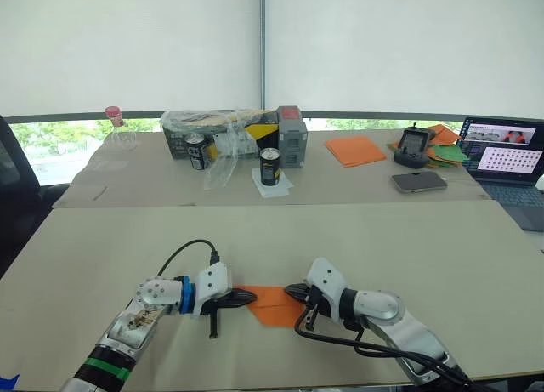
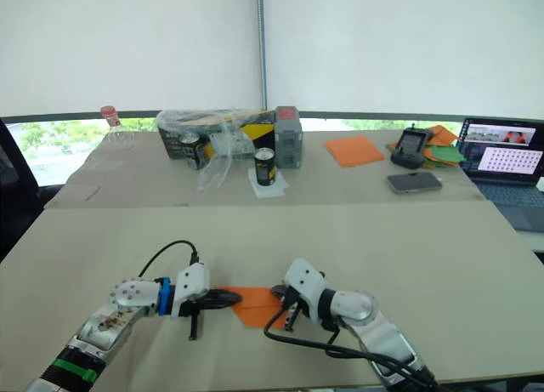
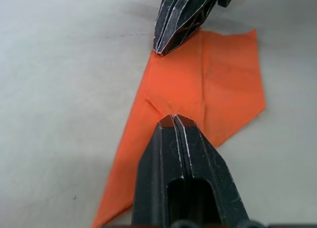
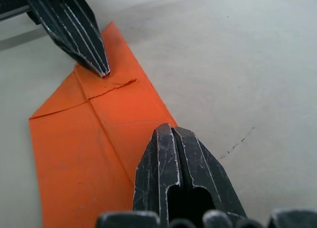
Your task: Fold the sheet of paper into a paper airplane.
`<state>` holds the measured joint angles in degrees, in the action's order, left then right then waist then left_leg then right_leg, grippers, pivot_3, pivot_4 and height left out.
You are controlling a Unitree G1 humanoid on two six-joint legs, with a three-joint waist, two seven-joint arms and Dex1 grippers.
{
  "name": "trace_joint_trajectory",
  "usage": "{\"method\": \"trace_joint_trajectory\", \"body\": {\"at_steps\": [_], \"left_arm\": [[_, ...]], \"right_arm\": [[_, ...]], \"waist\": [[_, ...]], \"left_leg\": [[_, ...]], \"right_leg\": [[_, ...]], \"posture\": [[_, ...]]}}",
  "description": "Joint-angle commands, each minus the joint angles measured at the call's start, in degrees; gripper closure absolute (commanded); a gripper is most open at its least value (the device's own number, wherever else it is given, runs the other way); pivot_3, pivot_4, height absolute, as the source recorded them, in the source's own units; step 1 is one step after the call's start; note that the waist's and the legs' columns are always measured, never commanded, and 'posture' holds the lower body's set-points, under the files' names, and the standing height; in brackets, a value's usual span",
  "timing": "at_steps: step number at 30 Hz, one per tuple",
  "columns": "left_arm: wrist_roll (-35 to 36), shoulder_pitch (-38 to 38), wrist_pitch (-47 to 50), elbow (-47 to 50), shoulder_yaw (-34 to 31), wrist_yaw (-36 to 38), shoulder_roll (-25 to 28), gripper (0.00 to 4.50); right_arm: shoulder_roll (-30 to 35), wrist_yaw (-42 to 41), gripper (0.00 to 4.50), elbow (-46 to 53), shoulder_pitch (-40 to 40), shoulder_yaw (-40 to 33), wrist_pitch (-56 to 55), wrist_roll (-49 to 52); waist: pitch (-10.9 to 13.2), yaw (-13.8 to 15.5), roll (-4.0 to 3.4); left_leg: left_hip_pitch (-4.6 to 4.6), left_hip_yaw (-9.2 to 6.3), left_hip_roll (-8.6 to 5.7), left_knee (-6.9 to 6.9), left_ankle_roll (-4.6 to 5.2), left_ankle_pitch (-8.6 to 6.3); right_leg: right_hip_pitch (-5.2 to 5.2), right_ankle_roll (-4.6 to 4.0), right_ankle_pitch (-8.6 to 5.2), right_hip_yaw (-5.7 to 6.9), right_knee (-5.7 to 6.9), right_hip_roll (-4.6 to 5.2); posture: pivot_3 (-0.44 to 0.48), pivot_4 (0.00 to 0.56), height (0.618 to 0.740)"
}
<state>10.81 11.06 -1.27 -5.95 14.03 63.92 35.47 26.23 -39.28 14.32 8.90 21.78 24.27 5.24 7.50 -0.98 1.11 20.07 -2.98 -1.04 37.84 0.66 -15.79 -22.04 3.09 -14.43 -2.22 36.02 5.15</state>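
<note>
Thin, floppy, part-folded orange paper sheet (image 1: 274, 304) is pinned flat on the bench (image 1: 357, 239) between closed, empty left gripper (image 1: 249, 297) and right gripper (image 1: 291, 288); best pressed at creases, edges lifted gently.

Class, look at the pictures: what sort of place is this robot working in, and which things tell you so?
Probably an office or lab room: long plain tables, an open laptop beside a phone, and wide windows with blinds behind drink cans.

Bare near table (image 1: 408, 247) lies open on every side of the paper (image 1: 274, 303), pinned between the left gripper (image 1: 252, 297) and right gripper (image 1: 290, 289). Cans (image 1: 270, 166), a bag (image 1: 223, 130) and laptop (image 1: 508, 158) crowd the far table, well apart.
</note>
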Motion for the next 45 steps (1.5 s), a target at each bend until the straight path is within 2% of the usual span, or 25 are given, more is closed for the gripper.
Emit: {"method": "trace_joint_trajectory", "body": {"at_steps": [1, 4, 9, 20, 33, 38, 45], "left_arm": [[-1.67, -2.43, 2.81, -4.10, -0.24, 0.27, 1.99, 4.50], [2.10, -2.42, 5.60, -2.83, -3.05, 0.53, 1.44, 4.50], [4.14, -1.38, 6.79, 0.79, -4.41, -0.17, 0.02, 4.50], [5.89, 0.39, 14.43, 10.50, -1.26, -0.08, -3.66, 4.50], [-3.05, 0.58, 6.03, 0.88, 4.84, 0.51, -3.37, 4.50], [-3.31, 1.76, 4.34, -1.47, 5.08, 0.55, -3.72, 4.50], [5.95, 1.99, 13.00, 5.85, -1.58, 0.83, -2.43, 4.50]], "right_arm": [[0.37, -0.33, 4.46, -3.76, -1.10, 1.74, 2.47, -1.68], [0.37, -0.52, 4.46, -4.06, -0.93, 1.84, 2.40, -1.68], [0.17, -0.76, 4.46, -4.45, -0.70, 2.06, 2.38, -1.74], [-0.49, -0.13, 4.46, -3.45, -1.56, 1.52, 3.54, -1.24], [-0.36, 0.35, 4.46, -3.48, -1.36, 1.37, 3.75, -1.61], [-0.03, 0.19, 4.46, -3.71, -0.92, 1.57, 3.41, -1.96], [-0.02, -0.82, 4.46, -1.64, -0.05, -2.09, 3.42, 1.38]], "waist": [[0.00, -0.10, 0.00], [0.00, -0.26, 0.00], [0.00, -0.19, 0.00], [0.13, -0.26, 0.16], [0.13, -0.01, 0.16], [0.10, 0.12, 0.13], [0.23, -0.08, 0.19]], "left_leg": [[-0.01, 0.00, 0.01, 0.00, 0.00, 0.00], [0.03, 0.01, 0.01, 0.00, 0.00, 0.00], [0.09, -0.01, 0.01, 0.00, 0.00, 0.00], [0.19, -0.01, 0.00, 0.00, 0.00, 0.00], [0.15, -0.01, 0.00, -0.01, -0.01, 0.00], [0.13, -0.01, 0.00, -0.01, -0.01, 0.00], [0.18, -0.01, 0.00, -0.01, 0.00, 0.00]], "right_leg": [[0.00, 0.00, 0.00, 0.00, 0.01, -0.01], [0.00, -0.01, 0.00, -0.02, 0.05, -0.02], [-0.04, -0.01, 0.00, -0.01, 0.07, -0.02], [-0.10, -0.02, 0.01, -0.02, 0.05, -0.02], [-0.06, -0.03, 0.00, -0.02, 0.02, 0.00], [-0.03, -0.02, 0.00, -0.02, 0.02, 0.02], [-0.09, -0.02, 0.00, -0.02, 0.05, -0.01]], "posture": [[0.000, 0.150, 0.740], [0.000, 0.150, 0.740], [0.000, 0.150, 0.740], [0.000, 0.150, 0.740], [0.000, 0.150, 0.740], [0.000, 0.150, 0.740], [0.000, 0.150, 0.740]]}}
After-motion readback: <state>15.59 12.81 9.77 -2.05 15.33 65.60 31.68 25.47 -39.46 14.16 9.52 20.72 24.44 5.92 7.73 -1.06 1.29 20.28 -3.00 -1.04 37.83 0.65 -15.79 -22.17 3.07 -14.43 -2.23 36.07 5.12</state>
